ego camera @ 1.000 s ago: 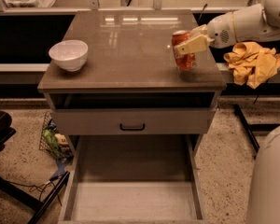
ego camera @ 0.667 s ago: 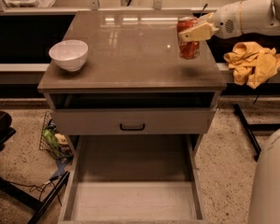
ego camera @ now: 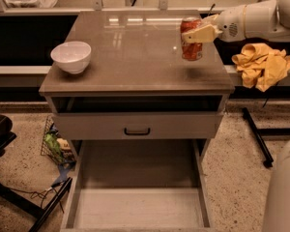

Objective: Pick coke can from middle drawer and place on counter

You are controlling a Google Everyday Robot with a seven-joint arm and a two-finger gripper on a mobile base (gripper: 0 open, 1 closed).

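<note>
the coke can (ego camera: 191, 46) is out of the middle drawer (ego camera: 137, 209), whose bare flat floor lies open well below the white bowl (ego camera: 71, 56). the gripper (ego camera: 197, 34) holds the can upright, pale fingers closed on its smooth red cylinder, far right of the bowl over the glossy, stone-like desk (ego camera: 135, 52). what seems left: set it down and let go.

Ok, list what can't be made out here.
Camera view throughout.
- The pincer, at the right rear of the counter, grips the coke can; its far finger is hidden behind it.
- Exactly how high the can's base hangs above the counter: cannot tell.
- The middle drawer: front end cut off by the bottom edge.
</note>
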